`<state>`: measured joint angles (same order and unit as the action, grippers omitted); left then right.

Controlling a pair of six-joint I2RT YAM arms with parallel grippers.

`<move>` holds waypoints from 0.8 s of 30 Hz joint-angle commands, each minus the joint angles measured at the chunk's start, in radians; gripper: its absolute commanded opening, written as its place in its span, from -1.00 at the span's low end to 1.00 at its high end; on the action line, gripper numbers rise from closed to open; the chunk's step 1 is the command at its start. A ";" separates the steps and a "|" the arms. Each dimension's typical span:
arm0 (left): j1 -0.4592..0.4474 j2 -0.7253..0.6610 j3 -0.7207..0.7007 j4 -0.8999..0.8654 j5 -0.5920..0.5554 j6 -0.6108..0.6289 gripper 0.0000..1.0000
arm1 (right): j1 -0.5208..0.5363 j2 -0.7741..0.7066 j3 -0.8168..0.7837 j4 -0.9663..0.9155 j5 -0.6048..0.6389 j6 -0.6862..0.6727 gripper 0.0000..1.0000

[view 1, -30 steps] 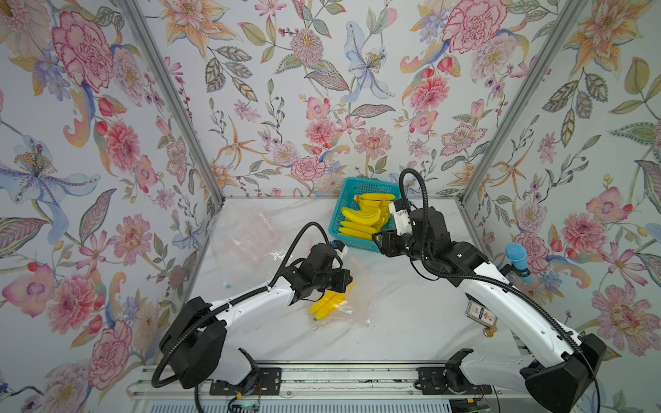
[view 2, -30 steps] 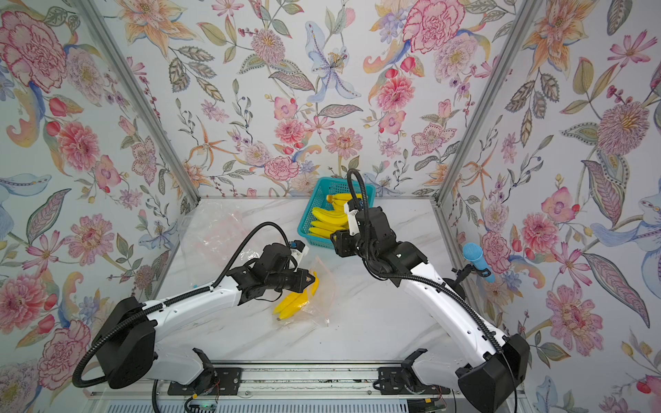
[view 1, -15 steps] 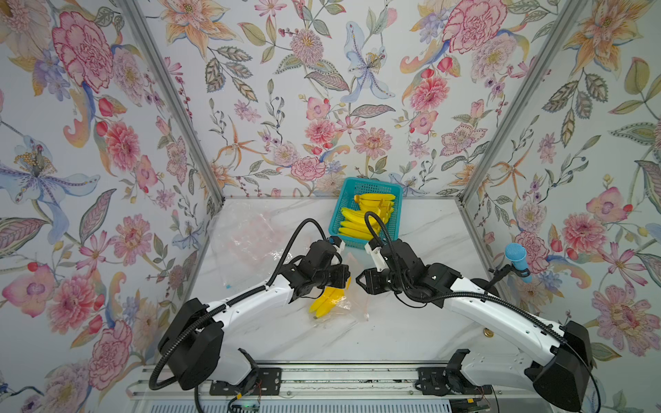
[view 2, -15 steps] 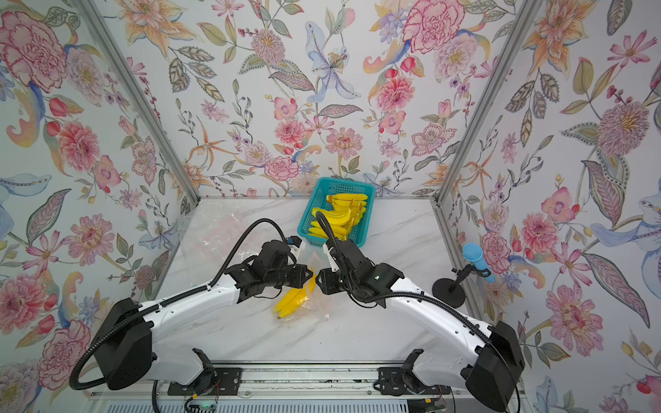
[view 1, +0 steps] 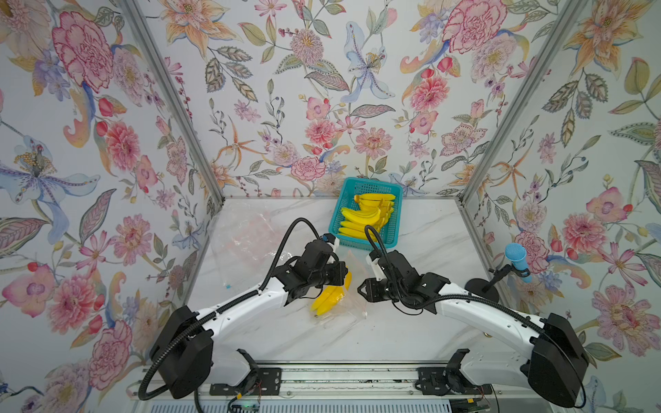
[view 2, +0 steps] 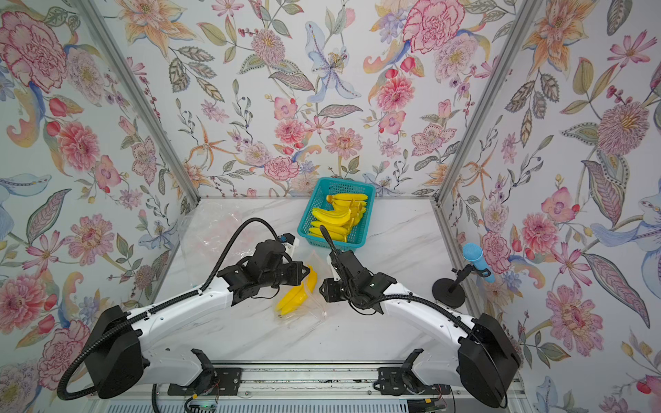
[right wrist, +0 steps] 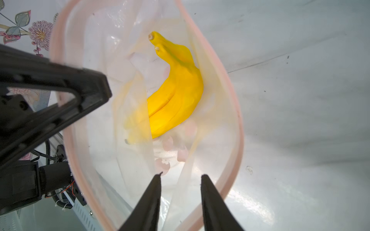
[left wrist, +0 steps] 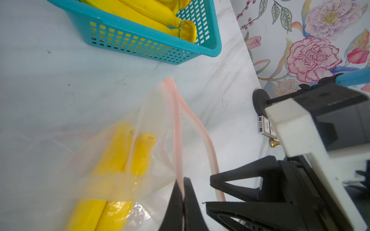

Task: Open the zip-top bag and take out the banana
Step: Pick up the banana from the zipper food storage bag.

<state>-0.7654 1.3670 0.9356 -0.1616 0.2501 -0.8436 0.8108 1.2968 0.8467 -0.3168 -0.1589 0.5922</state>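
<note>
A clear zip-top bag [view 1: 345, 316] with a pink zip rim [left wrist: 176, 120] lies mid-table in both top views, its mouth held open. A yellow banana [view 1: 327, 298] [right wrist: 176, 90] rests inside it. My left gripper [left wrist: 183, 180] is shut on one side of the pink rim and holds it up. My right gripper [right wrist: 181, 176] stands open at the bag's mouth, pointing in at the banana from a short way off; one finger is inside the rim, and a fold of film hangs between the jaws. Seen from above, the right gripper [view 1: 359, 289] faces the left gripper [view 1: 338, 275] across the bag.
A teal basket [view 1: 393, 236] with several yellow bananas stands at the back. Empty clear bags [view 1: 246, 232] lie at the back left. A blue microphone on a black stand [view 1: 515, 257] is by the right wall, with a small card box [left wrist: 267, 130] near its base.
My right arm has swung from the basket forward to the bag's mouth, and its jaws have narrowed. The left gripper has kept its hold on the rim.
</note>
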 commanded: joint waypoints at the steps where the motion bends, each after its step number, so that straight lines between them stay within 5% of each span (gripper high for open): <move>1: -0.010 -0.013 -0.009 0.031 -0.010 -0.042 -1.00 | -0.002 0.040 -0.004 0.107 -0.021 0.006 -0.23; 17: -0.072 -0.009 -0.024 0.108 -0.002 -0.143 -1.00 | -0.026 0.116 -0.027 0.246 0.069 -0.100 0.03; 24: -0.077 0.003 -0.030 0.115 0.011 -0.159 -1.00 | -0.038 0.101 -0.109 0.455 0.069 -0.223 0.08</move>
<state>-0.8318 1.3685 0.9207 -0.0734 0.2527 -0.9825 0.7769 1.4136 0.7700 0.0025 -0.0933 0.4480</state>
